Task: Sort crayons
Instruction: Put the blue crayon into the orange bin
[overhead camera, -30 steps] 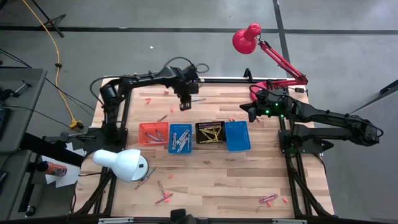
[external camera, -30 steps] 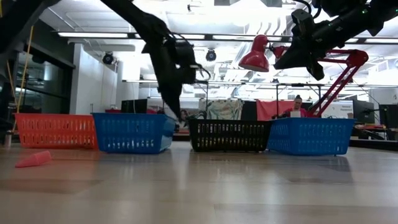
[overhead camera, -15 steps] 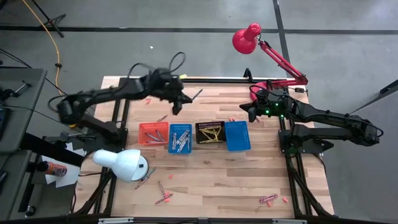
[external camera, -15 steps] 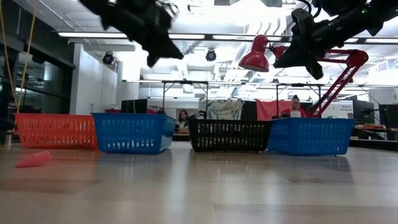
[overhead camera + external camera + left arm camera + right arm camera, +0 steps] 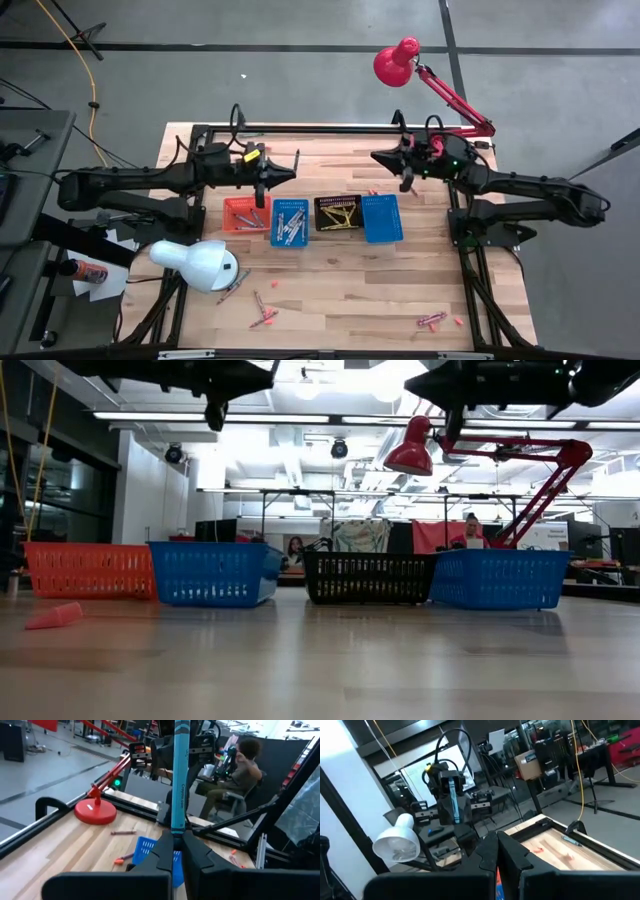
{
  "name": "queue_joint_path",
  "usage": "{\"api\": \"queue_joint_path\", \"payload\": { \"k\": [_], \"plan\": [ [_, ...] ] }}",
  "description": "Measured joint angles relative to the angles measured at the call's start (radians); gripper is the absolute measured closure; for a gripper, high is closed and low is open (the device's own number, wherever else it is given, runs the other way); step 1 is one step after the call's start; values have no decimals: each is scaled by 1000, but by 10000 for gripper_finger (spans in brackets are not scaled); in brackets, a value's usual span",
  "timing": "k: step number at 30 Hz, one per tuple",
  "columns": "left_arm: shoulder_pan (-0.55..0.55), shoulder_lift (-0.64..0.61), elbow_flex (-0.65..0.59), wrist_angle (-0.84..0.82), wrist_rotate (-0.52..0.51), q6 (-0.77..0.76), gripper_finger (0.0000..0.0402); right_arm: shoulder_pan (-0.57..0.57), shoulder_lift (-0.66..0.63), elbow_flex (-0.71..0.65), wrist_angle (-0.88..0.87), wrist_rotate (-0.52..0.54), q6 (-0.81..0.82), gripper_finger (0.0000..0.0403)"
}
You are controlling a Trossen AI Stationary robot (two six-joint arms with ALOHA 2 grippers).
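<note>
My left gripper point(image 5: 291, 172) hovers level over the table's far left part, pointing toward the right edge, shut on a blue crayon point(image 5: 179, 775). My right gripper point(image 5: 377, 157) hovers level opposite it, pointing left, shut; I see nothing between its fingers point(image 5: 490, 851). Below them stand four baskets in a row: orange point(image 5: 245, 213), blue point(image 5: 290, 222), black point(image 5: 338, 212) and blue point(image 5: 381, 218), with crayons in all but the right blue one. Loose crayons lie on the table, some near the front point(image 5: 263, 312) and front right point(image 5: 432, 320). My left gripper pinches the blue crayon near its lower end point(image 5: 178, 826) between its two fingertips. The fingers come level from the table's left side and lie across the crayon. The crayon stands roughly upright above the fingers, lifted clear of the table.
A white lamp head point(image 5: 195, 263) lies over the front left corner. A red lamp point(image 5: 398, 62) reaches out from the far right, its round base point(image 5: 95, 812) on the table. A pink crayon point(image 5: 55, 616) lies in front of the baskets. A person point(image 5: 247, 767) sits beyond the table.
My left gripper, which pointed down at the table behind the baskets, has risen high with the blue crayon and tipped up to level while its arm folded back toward the left edge. My right gripper has risen a little and tipped up to level, now pointing at the left gripper.
</note>
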Motion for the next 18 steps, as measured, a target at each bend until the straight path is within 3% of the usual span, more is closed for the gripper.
{"api": "queue_joint_path", "payload": {
  "k": [13, 15, 18],
  "plan": [
    [-1, -2, 0, -14, 30, -26, 401, 0, 21, 0, 5, -11, -2, 402],
    [-10, -2, 5, -81, 61, -75, 401, -1, 21, 0, 4, -11, -3, 402],
    [-60, -2, 38, -331, 88, -145, 401, -7, 20, 0, -10, -11, -15, 402]
  ]
}}
